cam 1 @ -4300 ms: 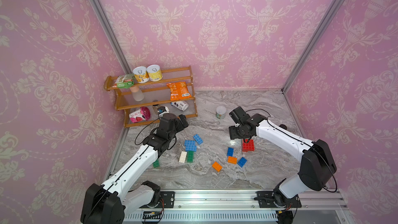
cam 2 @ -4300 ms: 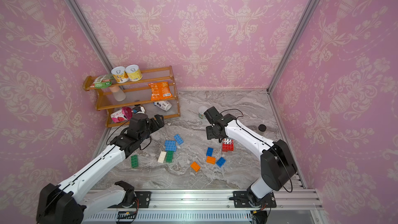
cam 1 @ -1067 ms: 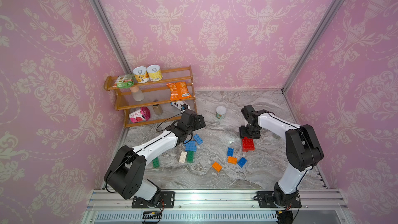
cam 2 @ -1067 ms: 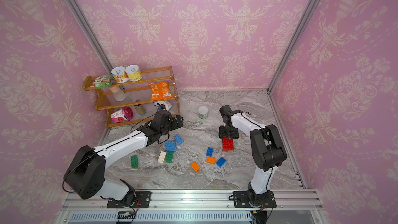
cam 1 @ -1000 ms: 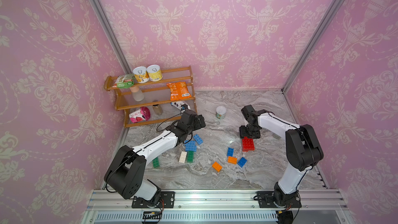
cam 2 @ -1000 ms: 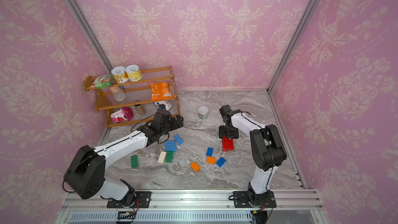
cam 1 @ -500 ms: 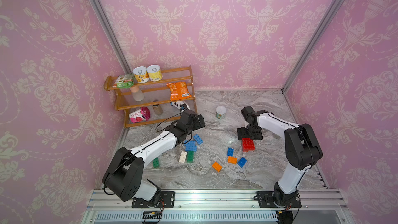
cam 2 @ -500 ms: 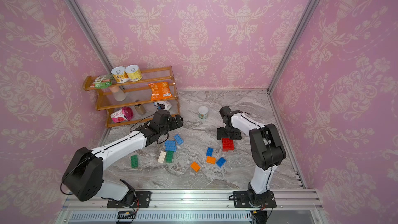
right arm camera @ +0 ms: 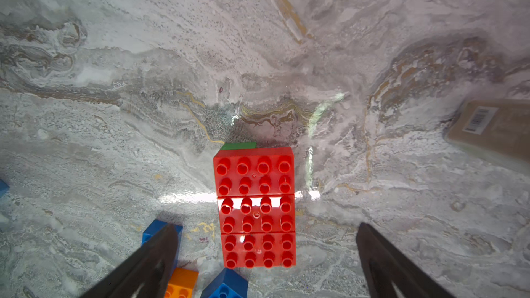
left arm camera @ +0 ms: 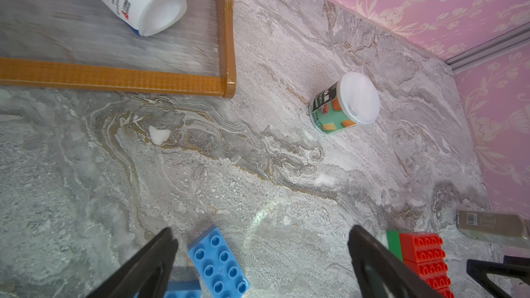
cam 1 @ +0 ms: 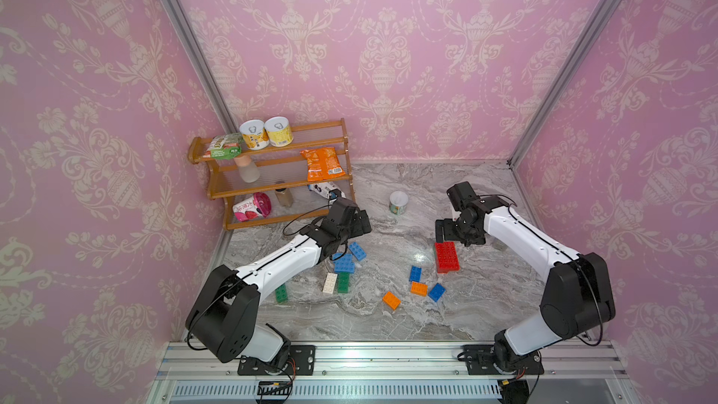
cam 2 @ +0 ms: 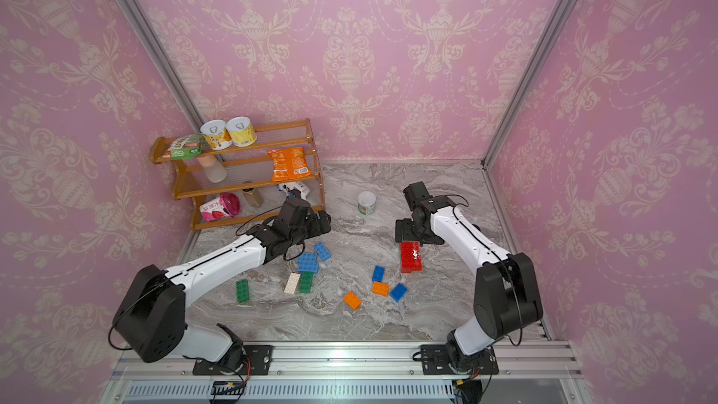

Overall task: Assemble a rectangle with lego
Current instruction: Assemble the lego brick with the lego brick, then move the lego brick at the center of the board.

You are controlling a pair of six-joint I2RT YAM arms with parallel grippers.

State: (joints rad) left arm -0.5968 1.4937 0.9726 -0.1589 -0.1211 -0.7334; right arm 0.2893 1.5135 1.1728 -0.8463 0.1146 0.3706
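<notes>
Grey veined marble tabletop [cam 1: 388,320], boxed in by pink damask walls [cam 1: 388,33]. The right gripper [right arm camera: 266,227] hangs wide open and empty, with the red lego slab [right arm camera: 255,190] between its fingers (a green brick [right arm camera: 239,145] underneath shows only an edge). The left gripper [left arm camera: 261,230] is also spread and empty, and a blue brick [left arm camera: 218,262] lies just inside one finger.

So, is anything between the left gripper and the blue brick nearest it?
Nothing visible. The left gripper hangs open above bare marble, and the blue brick lies flat, studs up, just inside one finger, with nothing between them.
</notes>
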